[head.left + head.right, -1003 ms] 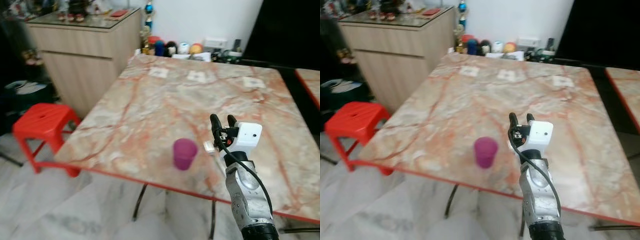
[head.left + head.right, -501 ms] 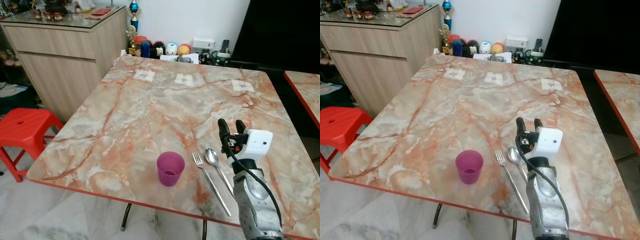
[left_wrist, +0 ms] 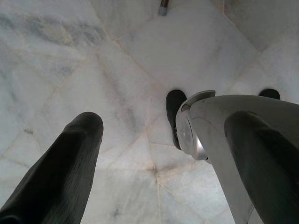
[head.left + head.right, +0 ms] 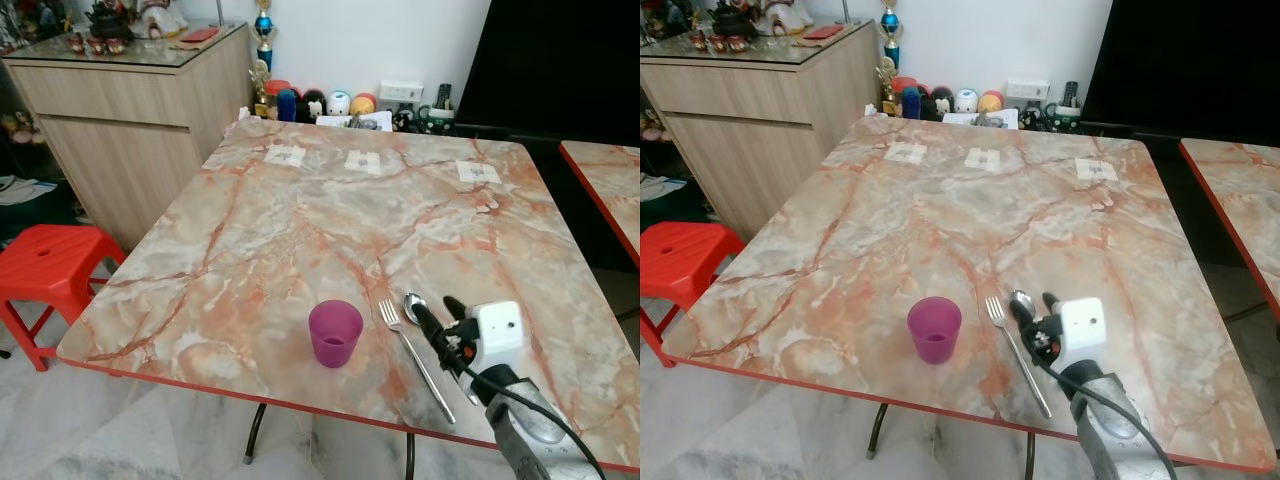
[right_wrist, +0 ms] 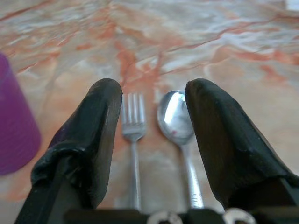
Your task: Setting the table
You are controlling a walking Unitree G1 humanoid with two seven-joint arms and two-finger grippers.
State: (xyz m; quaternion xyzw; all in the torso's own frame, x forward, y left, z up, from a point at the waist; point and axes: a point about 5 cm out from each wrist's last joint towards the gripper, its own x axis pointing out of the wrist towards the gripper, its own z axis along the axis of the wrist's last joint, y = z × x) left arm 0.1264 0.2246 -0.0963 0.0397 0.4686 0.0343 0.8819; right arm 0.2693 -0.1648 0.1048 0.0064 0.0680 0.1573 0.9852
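Here | right pincer open | fork, spoon near table edge

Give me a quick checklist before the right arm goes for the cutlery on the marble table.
1. Right tool open: ok.
2. Silver metal fork and silver metal spoon lying flat, side by side: ok.
3. Both framed between the tool's fingers: ok.
4. Purple plastic cup upright, apart from the fork: ok.
5. Cutlery touching each other: no.
6. Left tool idle, pointing at the floor: ok.
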